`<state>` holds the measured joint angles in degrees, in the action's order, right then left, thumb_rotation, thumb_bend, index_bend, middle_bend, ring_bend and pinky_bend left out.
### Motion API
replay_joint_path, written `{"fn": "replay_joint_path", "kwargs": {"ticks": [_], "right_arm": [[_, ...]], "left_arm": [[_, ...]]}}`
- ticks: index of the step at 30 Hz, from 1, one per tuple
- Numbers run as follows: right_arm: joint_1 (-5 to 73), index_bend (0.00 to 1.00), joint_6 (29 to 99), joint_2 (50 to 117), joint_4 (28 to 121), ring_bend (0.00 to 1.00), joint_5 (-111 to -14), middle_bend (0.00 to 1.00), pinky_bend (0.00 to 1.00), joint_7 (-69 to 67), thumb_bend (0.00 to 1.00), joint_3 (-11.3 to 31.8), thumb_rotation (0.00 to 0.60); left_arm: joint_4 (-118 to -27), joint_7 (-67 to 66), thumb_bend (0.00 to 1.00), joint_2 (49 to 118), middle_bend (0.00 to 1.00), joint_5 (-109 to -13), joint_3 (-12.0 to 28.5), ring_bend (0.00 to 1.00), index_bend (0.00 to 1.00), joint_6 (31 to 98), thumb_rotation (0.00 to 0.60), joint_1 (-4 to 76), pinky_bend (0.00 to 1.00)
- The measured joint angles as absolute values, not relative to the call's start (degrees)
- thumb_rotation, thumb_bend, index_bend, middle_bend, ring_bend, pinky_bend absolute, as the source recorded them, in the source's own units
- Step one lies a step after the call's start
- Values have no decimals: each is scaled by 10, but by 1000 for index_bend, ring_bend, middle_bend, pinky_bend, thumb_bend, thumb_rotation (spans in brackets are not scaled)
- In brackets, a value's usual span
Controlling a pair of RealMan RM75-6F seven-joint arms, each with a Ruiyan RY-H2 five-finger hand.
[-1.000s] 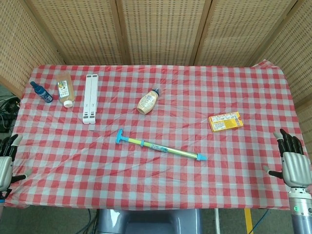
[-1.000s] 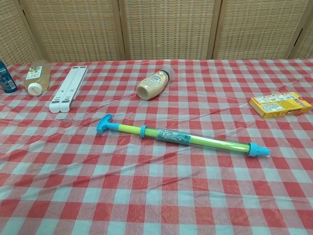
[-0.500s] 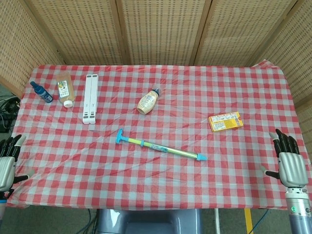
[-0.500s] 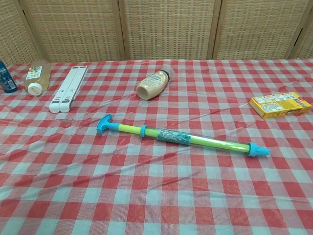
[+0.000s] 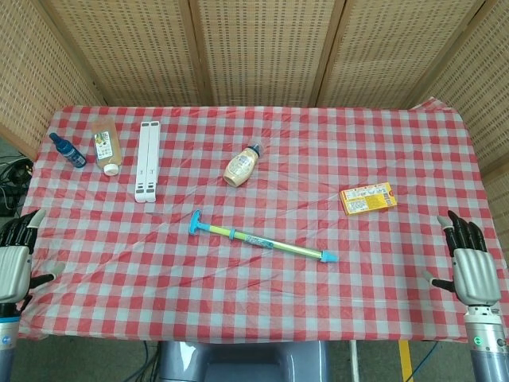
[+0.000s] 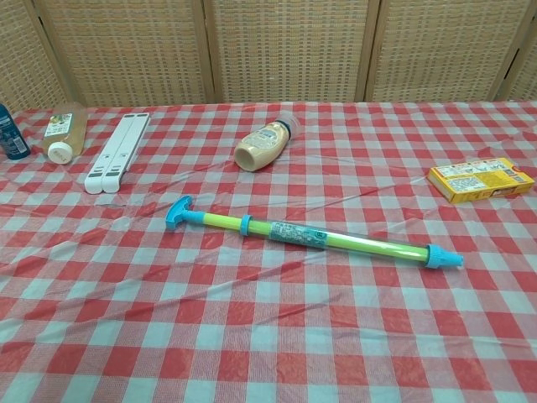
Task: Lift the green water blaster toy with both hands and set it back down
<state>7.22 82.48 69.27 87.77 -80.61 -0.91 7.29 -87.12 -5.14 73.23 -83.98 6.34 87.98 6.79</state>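
Both of your hands are empty with fingers spread, the left hand [image 5: 14, 259] and right hand [image 5: 469, 267] each hanging off a table edge, well apart from the long green plastic water blaster with blue ends [image 5: 258, 239], which lies flat mid-cloth. Grip its two ends unevenly and the thin tube could tilt, roll from your fingers, or slide toward the beige squeeze bottle [image 5: 242, 165] lying beyond it.

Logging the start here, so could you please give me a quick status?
Left hand and right hand open, at table edges. Water blaster flat, untouched. Path unobstructed.
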Motion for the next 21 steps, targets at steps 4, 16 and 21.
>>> {"fn": "replay_joint_path", "kwargs": {"ticks": [4, 16, 21], "right_arm": [[74, 0, 821, 692, 876, 0, -800, 0, 0, -11, 92, 77, 600], [78, 0, 811, 693, 858, 0, -778, 0, 0, -23, 92, 88, 600], [79, 0, 804, 694, 850, 0, -771, 0, 0, -27, 92, 90, 600]], "left_arm": [[-880, -74, 106, 734, 689, -837, 77, 667, 253, 851, 600, 95, 610], [-938, -213, 188, 739, 837, -712, 141, 788, 456, 658, 600, 239, 714], [-952, -273, 188, 751, 850, -629, 164, 800, 524, 600, 600, 300, 721]]}}
